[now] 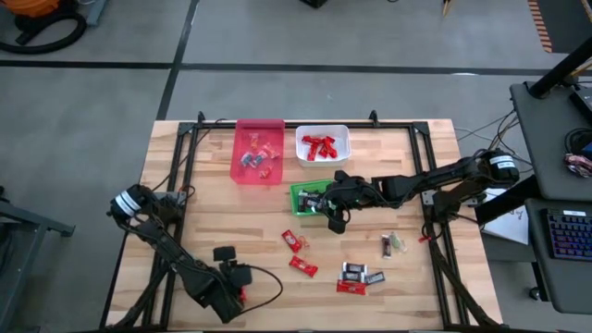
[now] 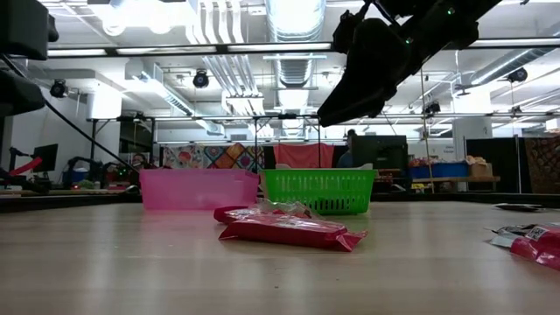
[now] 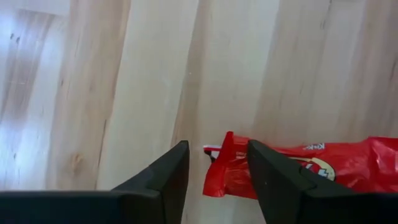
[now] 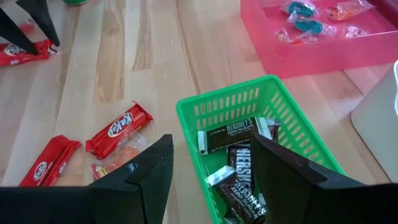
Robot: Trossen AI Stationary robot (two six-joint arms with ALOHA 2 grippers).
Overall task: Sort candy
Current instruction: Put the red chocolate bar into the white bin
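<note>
Near the table's front edge my left gripper [image 3: 217, 147] points down, open, over one end of a red-wrapped candy [image 3: 311, 169] that lies flat on the wood; the high view shows that gripper [image 1: 238, 285] and candy [image 1: 243, 296] too. My right gripper [image 4: 211, 169] hangs open and empty above the green basket [image 4: 211, 109], which holds dark-wrapped candy [image 4: 239, 134]. Red candies [image 4: 118, 129] and dark ones [image 1: 351, 270] lie loose on the table. Red candy fills the white bin [image 1: 322, 144]. My left gripper comes at the red candy's crimped end [image 3: 214, 163] from above, and that end lies between its two spread fingers. One finger [image 3: 273, 180] stands in front of the wrapper; I cannot tell whether it touches. The candy lies flat on the table.
A pink bin [image 1: 257, 153] with mixed sweets stands at the back, left of the white bin. Loose candies [image 1: 293, 241] are scattered between the basket and the front edge. In the low view a red candy [image 2: 289, 229] lies in front of both bins.
</note>
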